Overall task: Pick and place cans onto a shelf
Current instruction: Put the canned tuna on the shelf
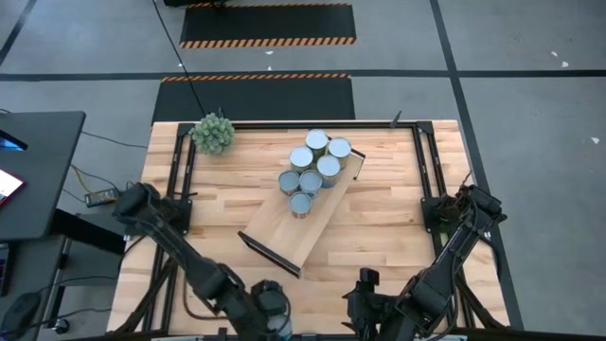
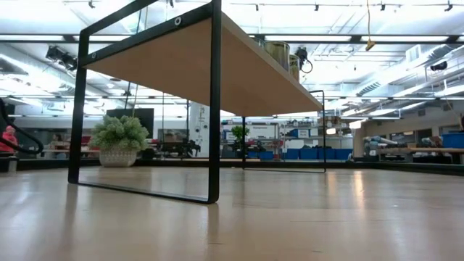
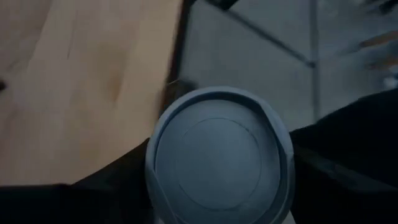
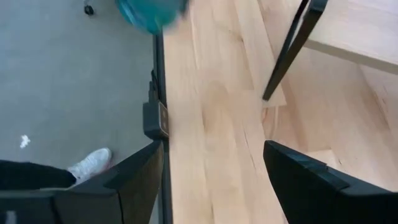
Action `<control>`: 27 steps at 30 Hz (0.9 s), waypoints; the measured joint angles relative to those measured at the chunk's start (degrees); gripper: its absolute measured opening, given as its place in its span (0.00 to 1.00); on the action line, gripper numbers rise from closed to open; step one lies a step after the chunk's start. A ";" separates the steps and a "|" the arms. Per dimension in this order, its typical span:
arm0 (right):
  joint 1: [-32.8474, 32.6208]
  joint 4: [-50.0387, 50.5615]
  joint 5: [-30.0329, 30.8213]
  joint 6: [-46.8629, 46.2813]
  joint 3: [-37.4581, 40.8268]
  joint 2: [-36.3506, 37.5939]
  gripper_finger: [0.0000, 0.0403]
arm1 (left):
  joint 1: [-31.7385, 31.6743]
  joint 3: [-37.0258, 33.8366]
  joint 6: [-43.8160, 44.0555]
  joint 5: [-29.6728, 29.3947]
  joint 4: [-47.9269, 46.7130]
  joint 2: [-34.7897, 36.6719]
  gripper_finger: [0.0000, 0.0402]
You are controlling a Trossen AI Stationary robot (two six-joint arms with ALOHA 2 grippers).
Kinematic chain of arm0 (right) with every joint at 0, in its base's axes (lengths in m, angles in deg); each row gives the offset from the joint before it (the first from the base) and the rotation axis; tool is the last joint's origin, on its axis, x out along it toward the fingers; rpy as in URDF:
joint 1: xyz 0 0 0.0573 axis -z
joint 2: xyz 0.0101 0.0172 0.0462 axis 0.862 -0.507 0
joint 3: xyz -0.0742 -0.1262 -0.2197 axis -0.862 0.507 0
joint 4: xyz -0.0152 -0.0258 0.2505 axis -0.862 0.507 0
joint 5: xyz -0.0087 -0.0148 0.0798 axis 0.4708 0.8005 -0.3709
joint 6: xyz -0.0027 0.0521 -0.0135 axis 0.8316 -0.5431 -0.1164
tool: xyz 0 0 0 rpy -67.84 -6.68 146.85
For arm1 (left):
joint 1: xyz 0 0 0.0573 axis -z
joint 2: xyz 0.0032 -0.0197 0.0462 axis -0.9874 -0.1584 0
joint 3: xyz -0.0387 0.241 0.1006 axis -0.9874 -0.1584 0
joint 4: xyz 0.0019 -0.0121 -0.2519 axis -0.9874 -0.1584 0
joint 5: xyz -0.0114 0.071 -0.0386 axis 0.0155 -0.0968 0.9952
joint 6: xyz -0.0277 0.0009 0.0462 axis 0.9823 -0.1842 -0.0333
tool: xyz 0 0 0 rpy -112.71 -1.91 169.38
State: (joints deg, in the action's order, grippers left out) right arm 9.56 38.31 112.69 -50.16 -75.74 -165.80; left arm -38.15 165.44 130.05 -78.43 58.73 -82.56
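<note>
The shelf [image 1: 301, 216] stood diagonally in the middle of the table [image 1: 398, 232], one end near the front and the other rising toward the back right, with bare planks open on both sides of it. Seven cans [image 1: 311, 169] sat clustered on its far half, touching or almost touching, the farthest two close to the shelf's far end edge; the near half of the board lay bare. A green plant [image 1: 213, 133] stood near the table's back left corner, well apart from the shelf. The left gripper [image 1: 272, 317] was at the front edge of the table, just left of centre, and in its wrist view an eighth can [image 3: 221, 155] filled the space between its fingers, so the jaws stood closed around that can. The right gripper [image 4: 211, 180] was also at the front edge, just beside the left one, its jaws standing wide apart with only bare tabletop and the table's edge between them. A person's shoe [image 4: 90, 165] showed on the floor beyond that edge.
</note>
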 joint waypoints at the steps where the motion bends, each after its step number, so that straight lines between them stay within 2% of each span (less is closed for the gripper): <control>1: 0.00 0.57 0.00 -0.02 0.00 0.00 0.70 | -0.22 1.63 -0.07 0.37 -0.97 0.88 0.71; 4: -0.07 1.52 0.51 0.00 0.00 0.00 0.70 | -2.04 7.53 -1.61 -0.88 -4.17 2.76 0.71; 7: -0.07 1.51 2.91 0.57 0.00 0.00 0.70 | -4.78 14.71 -4.26 -6.68 -15.63 2.95 0.71; 10: -0.07 2.32 5.01 0.52 -0.02 0.02 0.70 | -8.84 17.76 -4.94 -13.52 -25.41 2.92 0.71; 13: 0.17 3.85 5.16 0.38 -0.02 0.02 0.70 | -13.77 17.79 -1.80 -16.26 -31.89 2.74 0.72; 19: 0.26 9.24 6.13 -3.28 -0.02 1.40 0.70 | -21.46 12.72 -1.05 -13.15 -32.50 2.06 0.72; 22: 0.16 11.43 7.16 -5.23 -0.04 2.80 0.70 | -23.04 9.27 -0.56 -10.69 -31.42 2.11 0.72; 27: -0.26 12.61 9.25 -7.09 -0.04 4.48 0.70 | -22.57 5.39 0.16 -13.10 -29.66 2.11 0.72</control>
State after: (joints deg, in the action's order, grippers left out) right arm 9.30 50.93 121.94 -57.24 -75.79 -161.32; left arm -60.72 170.84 130.21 -91.53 29.06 -80.45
